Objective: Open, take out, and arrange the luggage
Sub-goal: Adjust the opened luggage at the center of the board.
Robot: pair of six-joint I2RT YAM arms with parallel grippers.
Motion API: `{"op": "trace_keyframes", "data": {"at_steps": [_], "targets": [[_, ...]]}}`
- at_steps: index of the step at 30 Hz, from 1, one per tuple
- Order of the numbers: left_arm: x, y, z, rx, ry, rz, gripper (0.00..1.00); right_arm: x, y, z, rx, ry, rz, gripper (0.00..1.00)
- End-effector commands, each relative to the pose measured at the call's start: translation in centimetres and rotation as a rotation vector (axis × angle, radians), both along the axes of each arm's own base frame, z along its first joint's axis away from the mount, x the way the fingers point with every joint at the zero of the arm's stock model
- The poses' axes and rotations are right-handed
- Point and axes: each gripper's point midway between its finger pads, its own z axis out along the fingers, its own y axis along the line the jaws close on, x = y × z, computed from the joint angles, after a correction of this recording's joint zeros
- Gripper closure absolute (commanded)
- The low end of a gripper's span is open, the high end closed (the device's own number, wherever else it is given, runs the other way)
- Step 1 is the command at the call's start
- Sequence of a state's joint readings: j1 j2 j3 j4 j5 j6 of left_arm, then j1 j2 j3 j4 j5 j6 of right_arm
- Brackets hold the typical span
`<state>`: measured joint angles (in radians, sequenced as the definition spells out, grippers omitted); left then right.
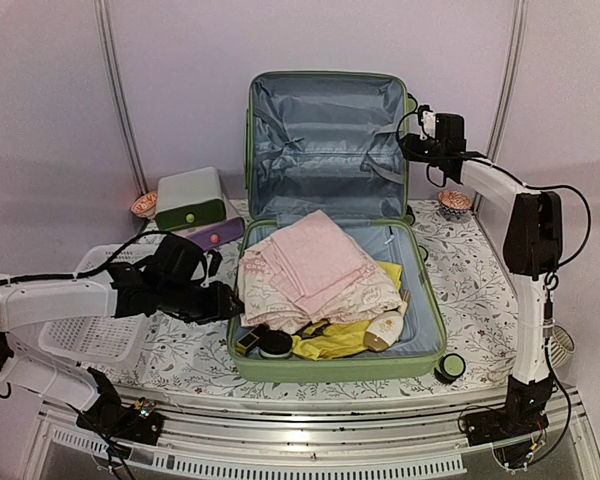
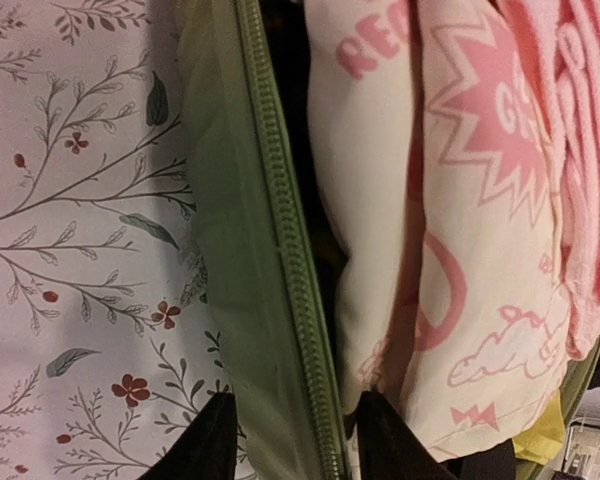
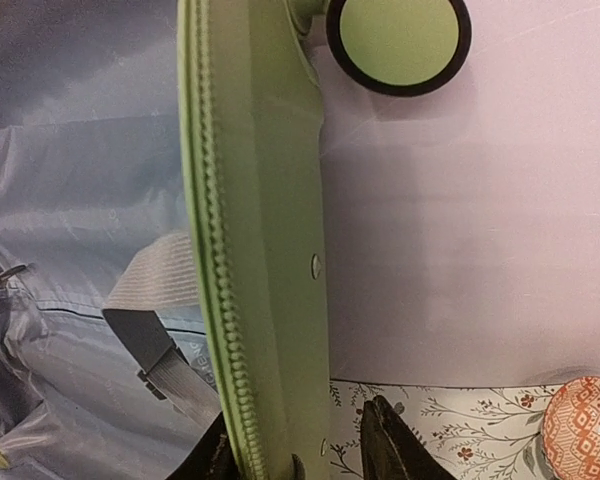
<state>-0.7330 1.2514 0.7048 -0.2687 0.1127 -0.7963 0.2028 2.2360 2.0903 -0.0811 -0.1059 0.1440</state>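
Luggage (image 1: 432, 310), a large light-green hard-shell suitcase, lies open mid-table on the flower-print tablecloth (image 1: 480, 280), with a pincer at each side.
Its grey-lined lid stands upright at 12 o'clock; folded pink cloth (image 1: 310, 265) and a yellow garment (image 1: 335, 340) fill the lower half. The left gripper (image 2: 295, 440) straddles the zippered rim at 9 o'clock, and the right gripper (image 3: 300, 450) straddles the lid's edge at 2 o'clock. Whether either truly pinches, I cannot tell.
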Motion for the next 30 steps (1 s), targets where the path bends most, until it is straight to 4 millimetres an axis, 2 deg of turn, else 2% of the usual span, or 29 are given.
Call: {"op": "trace_keyframes", "data": {"at_steps": [1,3,5,7,9,11,13,16,19,23,30], "targets": [[0.0,0.3,-0.5,0.05,0.016,0.016,0.58,1.0,1.4,-0.5,-0.008,-0.027,0.002,0.62],[0.1,0.2,-0.5,0.043,0.013,0.018,0.59,1.4,1.7,-0.7,-0.02,-0.031,-0.002,0.64],[0.2,0.0,-0.5,0.038,0.011,0.016,0.64,1.5,2.0,-0.7,-0.024,-0.036,-0.003,0.74],[0.3,-0.1,-0.5,0.034,0.008,0.019,0.73,1.3,2.4,0.1,-0.027,-0.051,0.002,0.82],[0.4,-0.3,-0.6,0.024,0.006,0.021,0.86,0.8,2.8,1.4,-0.042,-0.08,0.002,0.94],[0.6,-0.7,-0.8,0.006,0.005,0.018,0.99,0.3,3.1,3.1,-0.077,-0.125,-0.01,0.97],[0.7,-1.3,-1.2,-0.014,0.017,0.015,1.0,-0.4,3.1,4.9,-0.109,-0.174,-0.023,0.98],[1.1,-2.5,-2.0,-0.052,0.047,0.019,1.0,-2.0,2.3,8.1,-0.135,-0.27,-0.053,0.98],[1.8,-2.8,-2.2,-0.064,0.054,0.058,1.0,-3.5,1.3,10.5,-0.148,-0.381,-0.099,0.98],[2.9,-3.0,-2.0,-0.101,0.053,0.135,1.0,-4.9,0.5,11.9,-0.168,-0.471,-0.13,0.98],[4.9,-4.5,-2.0,-0.175,0.055,0.236,1.0,-5.4,0.2,13.1,-0.182,-0.584,-0.151,0.98]]}}
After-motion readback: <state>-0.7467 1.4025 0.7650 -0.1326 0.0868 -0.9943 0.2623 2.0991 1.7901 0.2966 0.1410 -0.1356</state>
